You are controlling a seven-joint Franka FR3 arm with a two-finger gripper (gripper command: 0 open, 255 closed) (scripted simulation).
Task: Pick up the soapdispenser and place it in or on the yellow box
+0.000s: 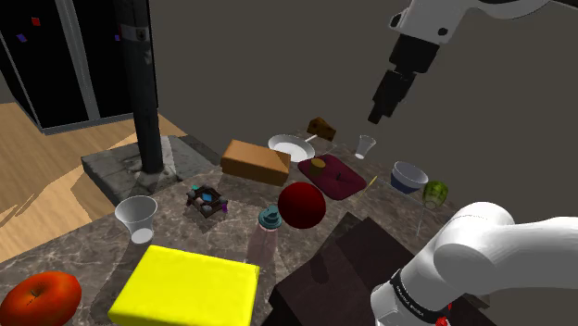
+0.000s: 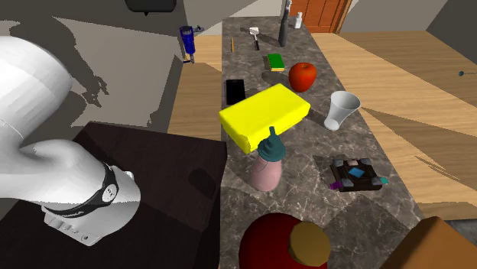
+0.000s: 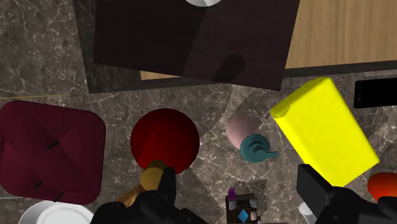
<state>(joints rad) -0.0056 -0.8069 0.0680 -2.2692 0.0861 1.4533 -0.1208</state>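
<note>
Gripper spread wide, empty (well above counter); soap dispenser beside, perhaps touching, yellow box

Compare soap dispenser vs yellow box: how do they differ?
Colour: the soap dispenser has a pink body and teal pump; the yellow box is plain yellow. Shape: the dispenser is slim and upright, the box a wide, low block. Both sit on the marbled counter, side by side.

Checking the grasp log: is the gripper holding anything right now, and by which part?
Nothing is held: the gripper hangs open, well clear of the soap dispenser, which stands beside the yellow box.
</note>
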